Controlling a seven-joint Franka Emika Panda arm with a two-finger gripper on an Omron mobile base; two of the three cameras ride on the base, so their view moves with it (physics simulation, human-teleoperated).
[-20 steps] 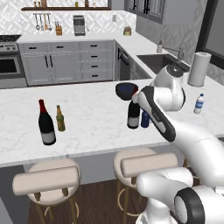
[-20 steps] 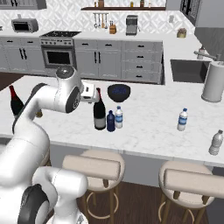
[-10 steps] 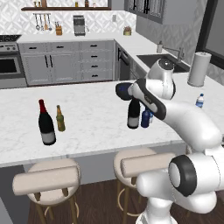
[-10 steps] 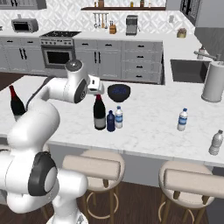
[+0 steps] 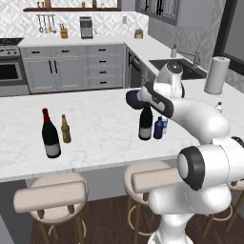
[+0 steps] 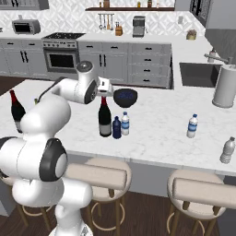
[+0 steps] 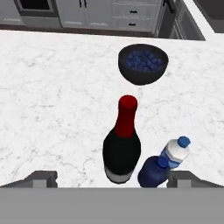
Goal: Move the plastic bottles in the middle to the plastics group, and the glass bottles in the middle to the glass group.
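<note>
Left base view: behind the arm to its left, looking forward and down over the marble counter [image 5: 95,124].
Right base view: behind on the right, same counter, similar distance.
Hand view: close above, looking steeply down.
Shared: middle wine bottle [image 5: 145,123] [image 6: 105,118] [image 7: 122,142], dark-blue bowl [image 6: 125,97] [image 7: 142,63].

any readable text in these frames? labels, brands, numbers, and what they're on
None readable.
Middle wine bottle: pale label, blank or too blurred.
Pale water bottle beside it: blue band, no legible print.
Dark blue bottle: no markings seen.
Left wine bottle and amber bottle: labels too small.
Microwave and oven: nothing legible.
</note>
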